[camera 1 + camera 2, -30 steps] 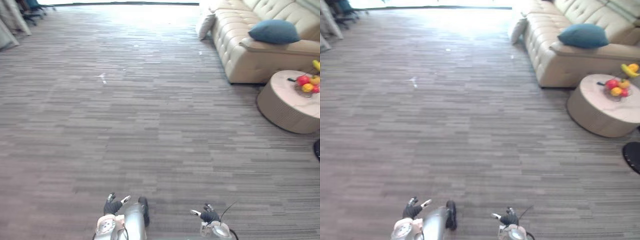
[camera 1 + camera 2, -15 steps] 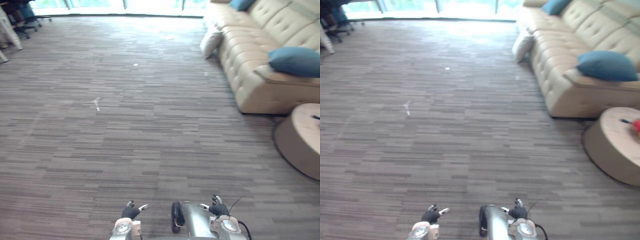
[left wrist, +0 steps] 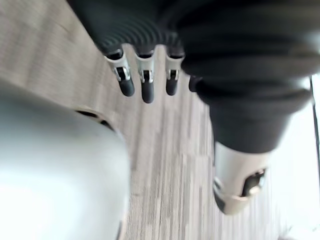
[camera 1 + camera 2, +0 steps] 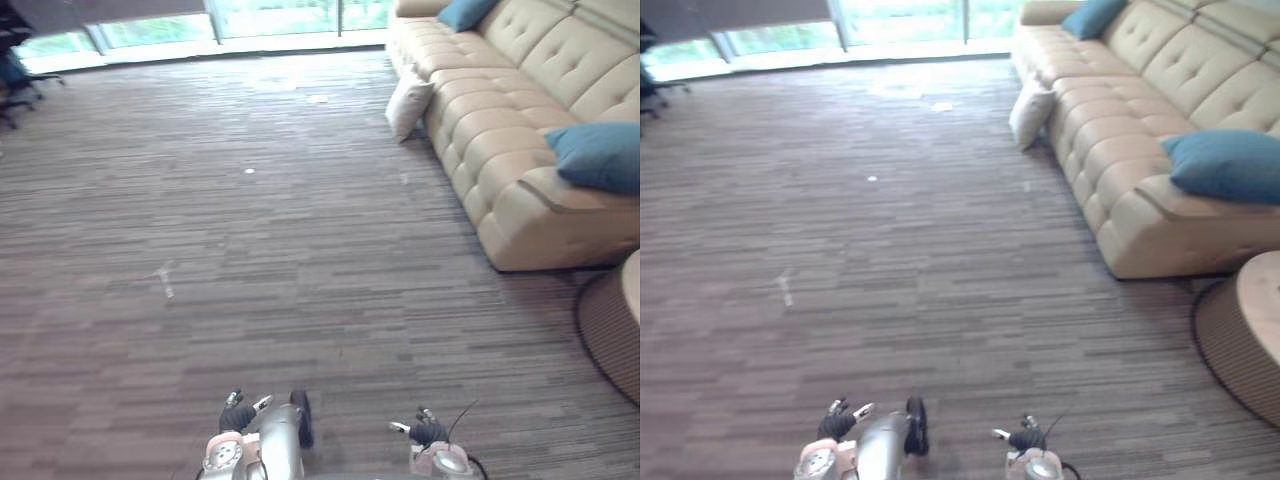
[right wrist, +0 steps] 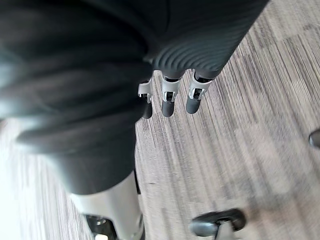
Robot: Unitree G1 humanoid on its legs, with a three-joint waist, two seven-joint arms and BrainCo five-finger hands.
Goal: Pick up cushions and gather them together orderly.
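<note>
The cream cushion (image 4: pixel 410 105) lies on the carpet (image 4: pixel 250 260), propped against the front of the beige sofa (image 4: pixel 500 90), in the upper right of the left eye view. A blue cushion (image 4: pixel 598 155) sits on the sofa's near arm at the right edge. A far blue cushion (image 4: pixel 465 12) rests at the sofa's other end, at the top of the frame.

What has changed is the view itself, not the things. The whole picture has shifted since a second ago, so the camera has moved. The cream cushion was up near the top edge and is now lower and plainer to see. The far blue cushion and more of the sofa have come into the frame. The round table (image 4: pixel 615 330) has slid to the lower right corner, mostly cut off. I judge the robot is turning and walking toward the cushions, the floor one being the likely first pick; no cushion has been gathered yet.

The left hand (image 3: pixel 145 85) and right hand (image 5: pixel 172 97) hang low at the bottom of the frame as before, fingers straight and relaxed, holding nothing.
</note>
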